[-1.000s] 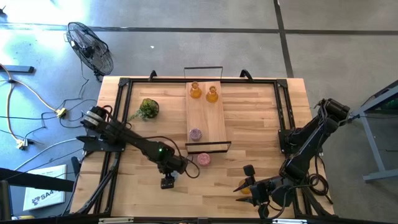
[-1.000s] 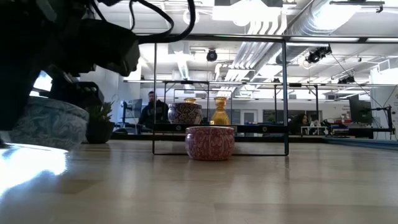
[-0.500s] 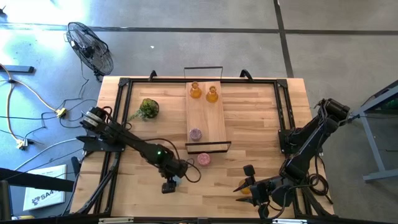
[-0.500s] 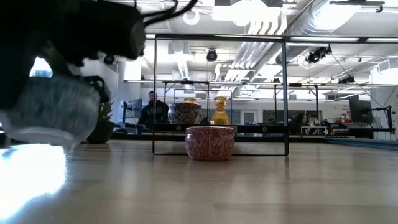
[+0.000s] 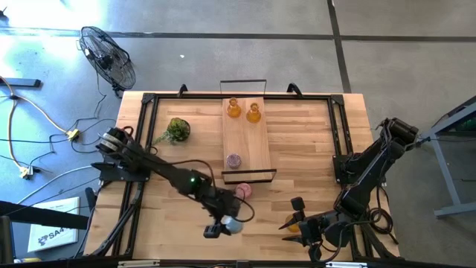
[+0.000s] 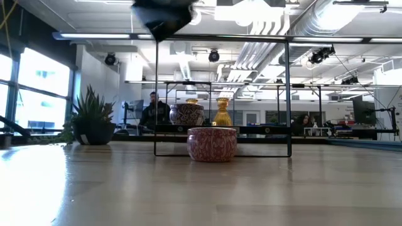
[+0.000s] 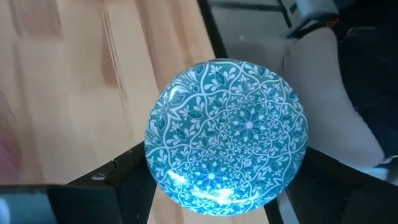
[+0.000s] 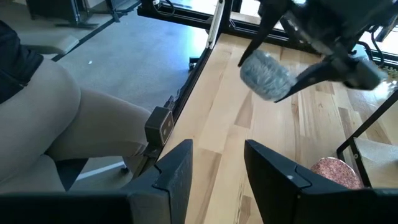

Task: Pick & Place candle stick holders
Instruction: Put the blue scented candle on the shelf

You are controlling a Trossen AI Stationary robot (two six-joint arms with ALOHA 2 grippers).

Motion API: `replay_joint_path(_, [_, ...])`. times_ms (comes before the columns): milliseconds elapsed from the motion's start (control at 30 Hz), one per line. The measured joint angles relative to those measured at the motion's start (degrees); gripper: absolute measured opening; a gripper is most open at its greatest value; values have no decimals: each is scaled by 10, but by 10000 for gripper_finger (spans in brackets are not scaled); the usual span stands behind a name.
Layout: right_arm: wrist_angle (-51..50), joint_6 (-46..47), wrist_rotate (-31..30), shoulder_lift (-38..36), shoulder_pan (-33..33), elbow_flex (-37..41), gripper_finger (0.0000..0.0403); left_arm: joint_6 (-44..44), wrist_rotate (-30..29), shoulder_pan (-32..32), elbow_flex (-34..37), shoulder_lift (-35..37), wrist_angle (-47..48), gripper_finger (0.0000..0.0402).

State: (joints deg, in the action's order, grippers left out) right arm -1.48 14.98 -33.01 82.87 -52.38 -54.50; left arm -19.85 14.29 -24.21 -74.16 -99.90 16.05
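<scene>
The plant (image 5: 177,131) stands at the table's (image 5: 305,149) far left, and the left gripper (image 5: 223,227) hangs over the near edge, fingers clamped on the blue holder (image 5: 232,225), held clear of the wood. A pink holder (image 5: 243,190) sits on the table just off the near end of the tray (image 5: 249,152); on the tray are a second pink holder (image 5: 233,161) and two amber holders (image 5: 244,111) at the far end. At the near right, the right gripper (image 5: 296,216) waits with fingers apart beside a third amber holder (image 5: 297,219).

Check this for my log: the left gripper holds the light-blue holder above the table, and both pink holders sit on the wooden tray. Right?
Not quite. The high view shows only one pink holder on the wooden tray; the other pink holder sits on the table. The left gripper does hold the light-blue holder.
</scene>
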Motion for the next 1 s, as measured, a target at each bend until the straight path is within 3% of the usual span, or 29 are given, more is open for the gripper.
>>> replay_joint_path(233, [0, 0, 2, 0, 0, 0, 140, 88, -5, 28, -85, 0, 31, 279])
replay_joint_path(633, [25, -11, 2, 0, 0, 0, 140, 199, -41, 93, -256, 0, 200, 278])
replay_joint_path(1000, [82, 11, -21, 0, 0, 0, 140, 240, -118, 221, -384, 1, 399, 278])
